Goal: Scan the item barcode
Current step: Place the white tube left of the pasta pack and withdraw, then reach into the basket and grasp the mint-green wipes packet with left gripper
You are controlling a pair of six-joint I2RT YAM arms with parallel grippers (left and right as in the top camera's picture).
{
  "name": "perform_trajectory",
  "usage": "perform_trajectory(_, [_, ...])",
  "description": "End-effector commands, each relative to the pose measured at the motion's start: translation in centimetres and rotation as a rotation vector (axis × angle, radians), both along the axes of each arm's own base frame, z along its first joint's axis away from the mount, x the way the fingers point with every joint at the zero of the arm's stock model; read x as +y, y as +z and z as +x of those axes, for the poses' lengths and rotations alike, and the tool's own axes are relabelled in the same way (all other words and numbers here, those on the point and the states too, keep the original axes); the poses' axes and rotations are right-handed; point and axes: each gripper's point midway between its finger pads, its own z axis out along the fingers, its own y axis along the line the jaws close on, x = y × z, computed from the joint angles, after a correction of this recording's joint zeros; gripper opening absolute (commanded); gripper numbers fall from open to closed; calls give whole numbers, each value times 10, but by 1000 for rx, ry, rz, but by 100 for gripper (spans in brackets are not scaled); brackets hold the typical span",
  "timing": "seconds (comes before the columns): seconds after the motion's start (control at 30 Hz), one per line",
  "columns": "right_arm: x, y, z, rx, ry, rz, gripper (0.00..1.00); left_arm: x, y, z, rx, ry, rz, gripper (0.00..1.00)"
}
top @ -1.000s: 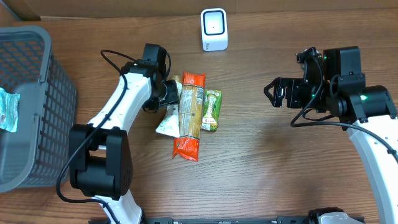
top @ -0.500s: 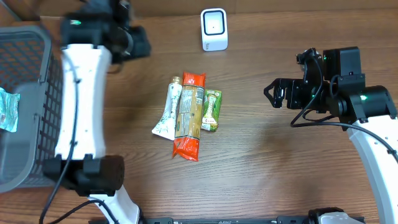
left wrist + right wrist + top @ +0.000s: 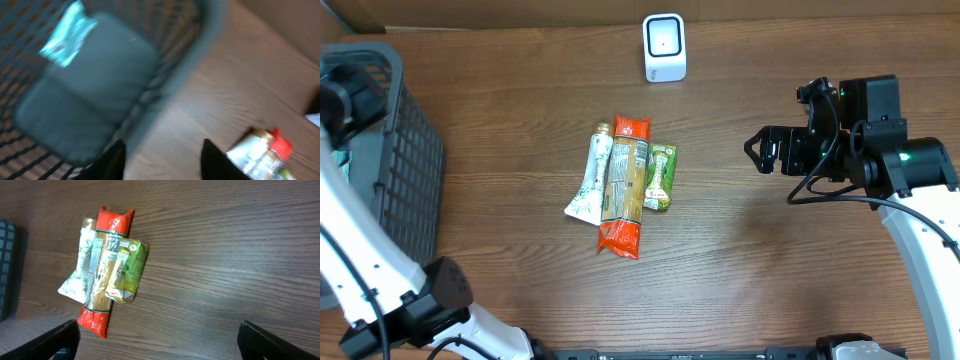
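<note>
Work surface: a wooden table (image 3: 520, 290), dark brown, with the grain running left to right in my overhead view. The wood shows fine streaks and a few darker bands. In the right wrist view the same top reads darker and greyer, with sharp grain lines. In the left wrist view it is blurred. Beyond the table's far edge a pale beige strip (image 3: 800, 8) runs along the top of the overhead view; I cannot tell whether it is wall or floor. At the far left corner I see a brown, cardboard-coloured patch (image 3: 345, 12), cut off by the frame. Light is even and soft over the whole top; shadows are faint.
</note>
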Motion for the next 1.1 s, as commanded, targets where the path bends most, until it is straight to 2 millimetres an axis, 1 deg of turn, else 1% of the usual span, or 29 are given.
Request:
perform_trajectory(0.0, [3,9,3,-25,10,8,100,25,-1,-27,8,92,-7,34])
perform_trajectory(0.07, [3,9,3,-25,10,7,100,46,-4,-31,-7,166,-1,34])
perform_trajectory(0.13, [3,9,3,-25,10,8,100,68,-3,-31,-43,216,23,36])
perform_trajectory(0.27, [3,9,3,-25,10,7,100,110,-5,-22,-94,279,114,46])
perform_trajectory(0.3, [3,9,3,-24,10,7,100,119,-7,-19,-93,285,143,51])
perform_trajectory(0.33, [3,9,3,-24,10,7,100,128,-11,-15,-90,287,173,54])
perform_trajectory(0.4, [3,8,3,-21,10,7,100,141,-23,-6,-82,274,205,55])
perform_trajectory(0.5, [3,5,4,-12,10,6,100,153,-47,6,-56,232,222,54])
perform_trajectory(0.6, [4,0,6,4,10,4,100,160,-77,14,11,137,251,54])
perform_trajectory(0.63, [4,-1,6,9,10,3,100,163,-88,15,40,104,260,54])
perform_trajectory(0.67, [4,-5,7,19,10,2,100,168,-105,15,84,73,269,54])
perform_trajectory(0.7, [4,-6,8,22,10,2,100,169,-109,15,96,66,271,54])
perform_trajectory(0.77, [4,-10,9,36,10,0,100,173,-130,16,141,29,264,54])
perform_trajectory(0.83, [4,-14,10,47,10,-2,100,176,-154,19,187,-7,245,54])
perform_trajectory(0.87, [4,-17,11,55,10,-2,100,179,-169,22,213,-30,233,54])
perform_trajectory(1.0, [4,-22,12,72,9,-4,100,186,-204,29,264,-85,216,54])
perform_trajectory(1.07, [5,-24,13,79,9,-4,100,188,-217,31,283,-114,216,54])
